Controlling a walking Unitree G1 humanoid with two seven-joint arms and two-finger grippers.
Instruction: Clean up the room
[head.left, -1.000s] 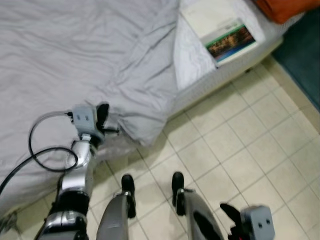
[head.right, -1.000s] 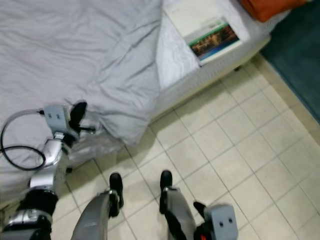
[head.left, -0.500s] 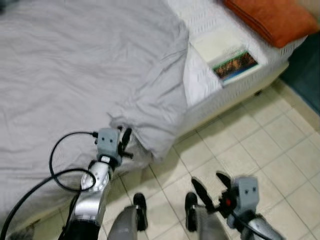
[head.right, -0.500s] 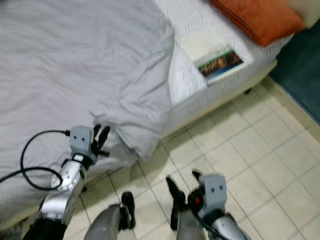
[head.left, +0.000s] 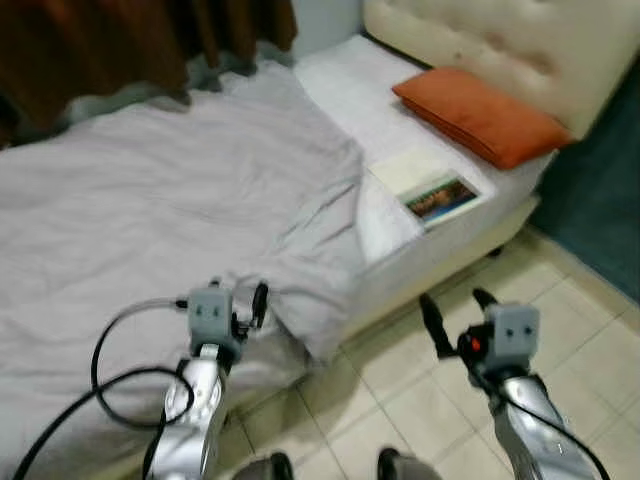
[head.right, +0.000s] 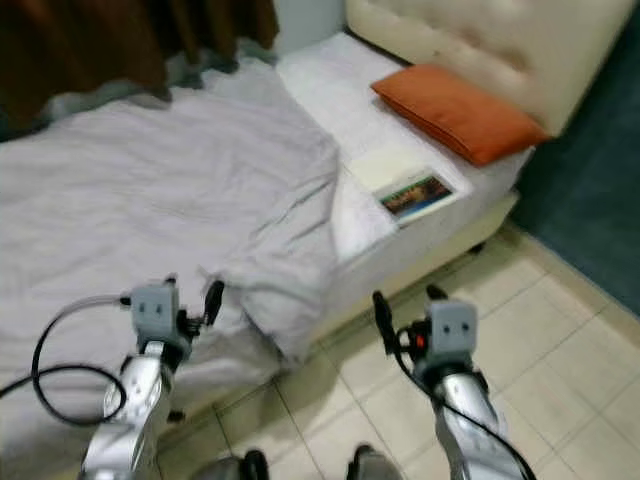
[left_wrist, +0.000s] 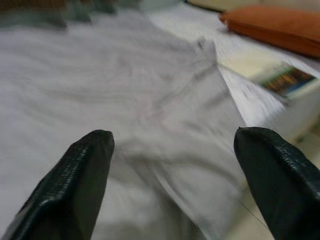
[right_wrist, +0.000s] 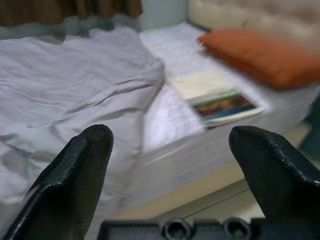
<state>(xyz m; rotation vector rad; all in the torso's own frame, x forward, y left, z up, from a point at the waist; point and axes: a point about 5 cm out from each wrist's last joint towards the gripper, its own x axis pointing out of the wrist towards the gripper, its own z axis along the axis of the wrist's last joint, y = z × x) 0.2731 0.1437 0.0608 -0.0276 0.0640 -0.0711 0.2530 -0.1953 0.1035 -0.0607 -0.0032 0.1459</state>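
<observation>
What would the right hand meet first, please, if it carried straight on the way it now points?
Most likely the side of the bed, just below the book. The right hand, fingers open, hangs above the tiled floor and aims at that edge. Depth is unclear, so it might reach the book first.

Place: I'm looking at a home bedroom.
Signs: bed with padded headboard, grey duvet, orange pillow, curtains, tiled floor.
</observation>
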